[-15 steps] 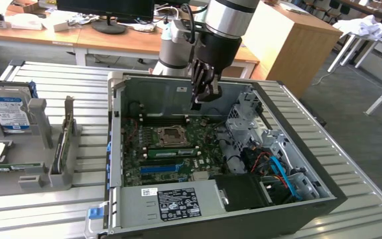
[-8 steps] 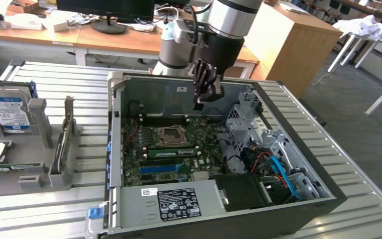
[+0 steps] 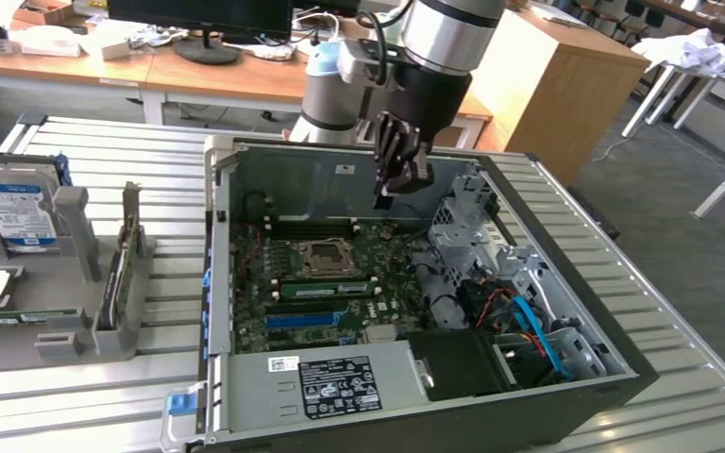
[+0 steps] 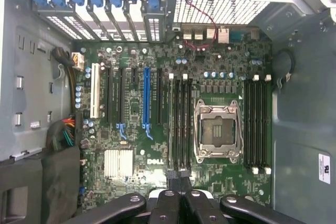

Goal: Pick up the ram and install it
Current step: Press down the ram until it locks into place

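Note:
The ram [image 3: 325,288], a long green stick, stands in a motherboard slot just beside the CPU socket [image 3: 325,257], inside the open computer case [image 3: 218,283]. My gripper [image 3: 388,193] hangs above the rear part of the case, apart from the ram, with its dark fingers shut and nothing between them. In the wrist view the gripper [image 4: 179,176] has its tips pressed together over one end of the dark memory slots [image 4: 181,124] next to the CPU socket [image 4: 218,129]. From that angle I cannot make out the ram among those slots.
A grey holder [image 3: 73,311] at the exterior view's left carries a hard drive [image 3: 16,217] with a blue-white label. Inside the case are a blue slot [image 3: 299,321], a silver power supply [image 3: 337,382] and a metal drive cage [image 3: 463,222]. Desks stand behind.

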Available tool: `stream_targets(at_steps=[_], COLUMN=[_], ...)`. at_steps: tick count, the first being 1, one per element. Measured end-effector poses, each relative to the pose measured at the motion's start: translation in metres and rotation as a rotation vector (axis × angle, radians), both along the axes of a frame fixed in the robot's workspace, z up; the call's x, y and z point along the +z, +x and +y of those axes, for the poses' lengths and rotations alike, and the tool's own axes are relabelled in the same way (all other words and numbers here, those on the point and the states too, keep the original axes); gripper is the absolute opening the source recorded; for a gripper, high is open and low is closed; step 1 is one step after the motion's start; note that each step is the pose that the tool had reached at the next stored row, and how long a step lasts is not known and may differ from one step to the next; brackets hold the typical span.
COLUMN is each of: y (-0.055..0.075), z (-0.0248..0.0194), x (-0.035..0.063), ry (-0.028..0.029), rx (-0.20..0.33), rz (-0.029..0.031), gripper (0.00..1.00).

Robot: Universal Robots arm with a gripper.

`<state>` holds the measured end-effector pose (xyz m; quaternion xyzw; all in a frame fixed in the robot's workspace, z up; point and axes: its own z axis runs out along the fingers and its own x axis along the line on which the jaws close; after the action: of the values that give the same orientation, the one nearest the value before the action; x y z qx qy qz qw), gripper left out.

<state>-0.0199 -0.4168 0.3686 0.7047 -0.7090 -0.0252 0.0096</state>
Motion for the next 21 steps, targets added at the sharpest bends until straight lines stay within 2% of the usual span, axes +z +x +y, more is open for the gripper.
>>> stream_targets(at_steps=[7,21], y=[0.009,0.016], z=[-0.0011,-0.0015], x=[-0.0003,-0.0006], ry=[0.0002,0.0001], rx=[0.0,0.0], rz=[0.0,0.0], gripper=[0.11,0.11])
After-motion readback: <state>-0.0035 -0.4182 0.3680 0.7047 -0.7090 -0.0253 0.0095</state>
